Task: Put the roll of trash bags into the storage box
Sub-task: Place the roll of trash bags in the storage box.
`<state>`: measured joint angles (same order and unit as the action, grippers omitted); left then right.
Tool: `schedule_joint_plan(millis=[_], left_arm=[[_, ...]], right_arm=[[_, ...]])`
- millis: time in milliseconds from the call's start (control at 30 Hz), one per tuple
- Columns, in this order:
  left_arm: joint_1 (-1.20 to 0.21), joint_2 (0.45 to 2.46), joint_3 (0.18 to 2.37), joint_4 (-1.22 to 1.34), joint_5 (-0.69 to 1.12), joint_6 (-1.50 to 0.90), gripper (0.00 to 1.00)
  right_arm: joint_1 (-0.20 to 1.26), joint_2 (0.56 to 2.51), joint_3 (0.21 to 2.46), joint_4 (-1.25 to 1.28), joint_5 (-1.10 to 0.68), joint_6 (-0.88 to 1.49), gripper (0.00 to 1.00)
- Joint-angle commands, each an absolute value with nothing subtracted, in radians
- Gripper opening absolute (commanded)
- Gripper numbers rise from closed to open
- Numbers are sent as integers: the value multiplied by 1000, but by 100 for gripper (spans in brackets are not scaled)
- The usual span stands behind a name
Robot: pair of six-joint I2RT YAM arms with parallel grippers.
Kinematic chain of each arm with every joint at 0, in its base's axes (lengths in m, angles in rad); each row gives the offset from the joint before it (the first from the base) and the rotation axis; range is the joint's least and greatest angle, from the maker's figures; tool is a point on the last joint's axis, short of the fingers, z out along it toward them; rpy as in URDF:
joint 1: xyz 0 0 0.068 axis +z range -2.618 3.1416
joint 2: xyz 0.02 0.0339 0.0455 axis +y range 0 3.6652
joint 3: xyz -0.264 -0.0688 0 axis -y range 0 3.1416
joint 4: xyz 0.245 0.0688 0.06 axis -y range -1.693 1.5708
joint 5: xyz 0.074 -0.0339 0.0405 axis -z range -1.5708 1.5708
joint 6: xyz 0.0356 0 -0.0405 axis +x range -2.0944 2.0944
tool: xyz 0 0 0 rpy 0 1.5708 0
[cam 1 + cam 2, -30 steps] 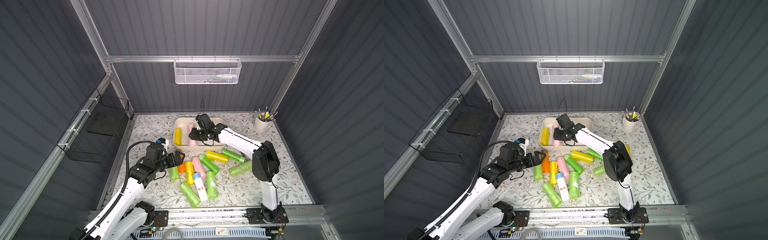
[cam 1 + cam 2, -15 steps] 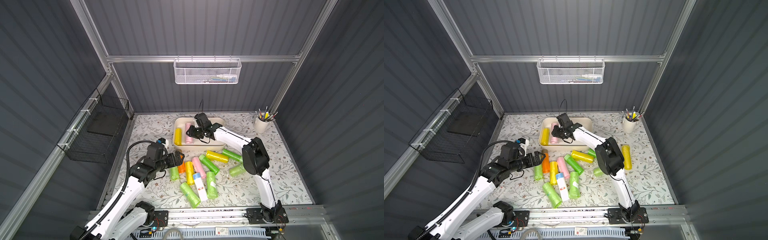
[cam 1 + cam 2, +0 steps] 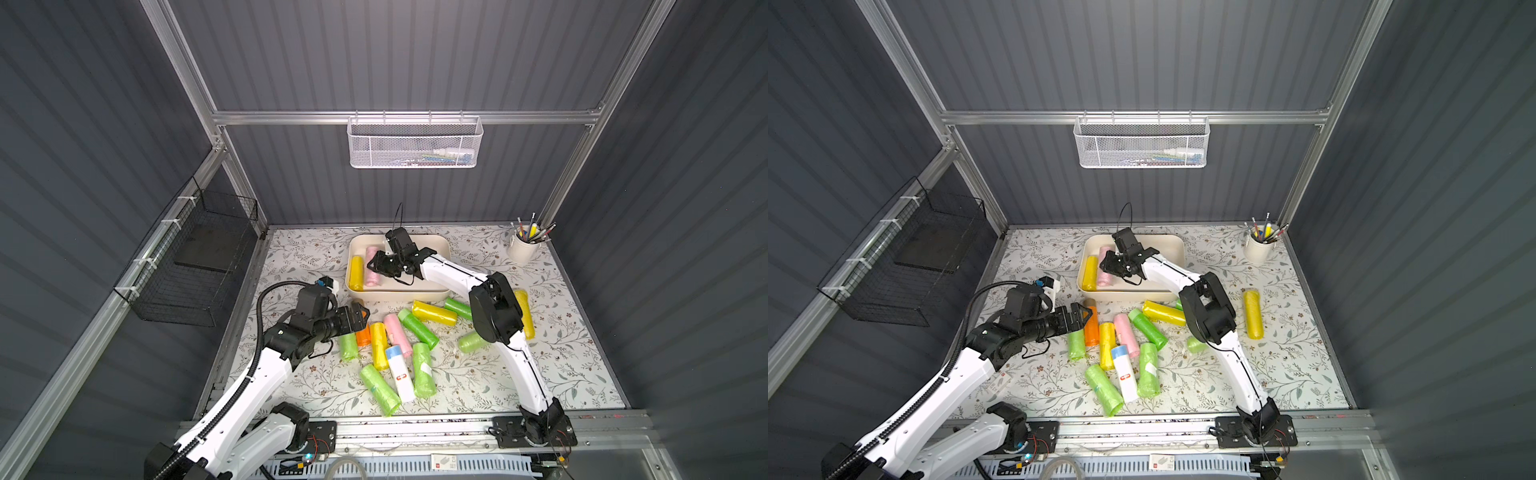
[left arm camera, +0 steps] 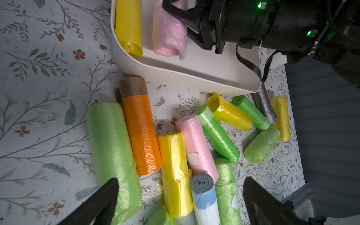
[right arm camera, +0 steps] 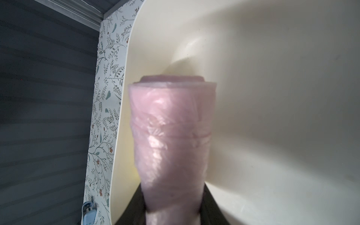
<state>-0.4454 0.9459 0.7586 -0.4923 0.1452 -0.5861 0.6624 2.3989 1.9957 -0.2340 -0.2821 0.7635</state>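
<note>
The table (image 3: 561, 374), covered with a leaf-print sheet, takes up the whole floor of the cell. A black wire basket (image 3: 195, 266) hangs on the left wall and a white mesh basket (image 3: 415, 143) hangs on the far wall.

The storage box (image 3: 386, 296) sits at the far middle of the table. Along its left side are a yellow roll (image 3: 356, 272) and, just to its right, the pink roll of trash bags (image 3: 372, 280). The right gripper (image 3: 376, 266) reaches into the box from the right and is clamped on this pink roll. In the right wrist view the roll (image 5: 171, 136) runs out from between the black fingers (image 5: 136, 212) toward the box wall. It is held a little above the box floor.

The left gripper (image 3: 360, 316) hovers with its jaws spread wide, grasping nothing. It is above the left edge of a heap of loose rolls (image 3: 417, 328) on the table, just on the near side of the box. Below it are an orange roll (image 3: 363, 334) and a green roll (image 3: 348, 347) touching side by side.

A white cup of pens (image 3: 523, 249) stands in the far right corner.
</note>
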Motion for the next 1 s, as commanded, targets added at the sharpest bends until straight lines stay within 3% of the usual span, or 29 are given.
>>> schedule_joint_plan(millis=[0,500,800,967], left_arm=[[-444,952,772,-475,152,-572,100],[-445,970,768,-466,158,-571,100],[-444,963,765,-466,159,-571,100],[-445,961,761,-468,161,-570,100]], right_arm=[[654,2404,2038,-197,-308,781,29],[644,2504,2111,-183,-381,837,32],[635,2505,2111,-186,-412,837,55],[623,2469,2070,-179,-413,830,64]])
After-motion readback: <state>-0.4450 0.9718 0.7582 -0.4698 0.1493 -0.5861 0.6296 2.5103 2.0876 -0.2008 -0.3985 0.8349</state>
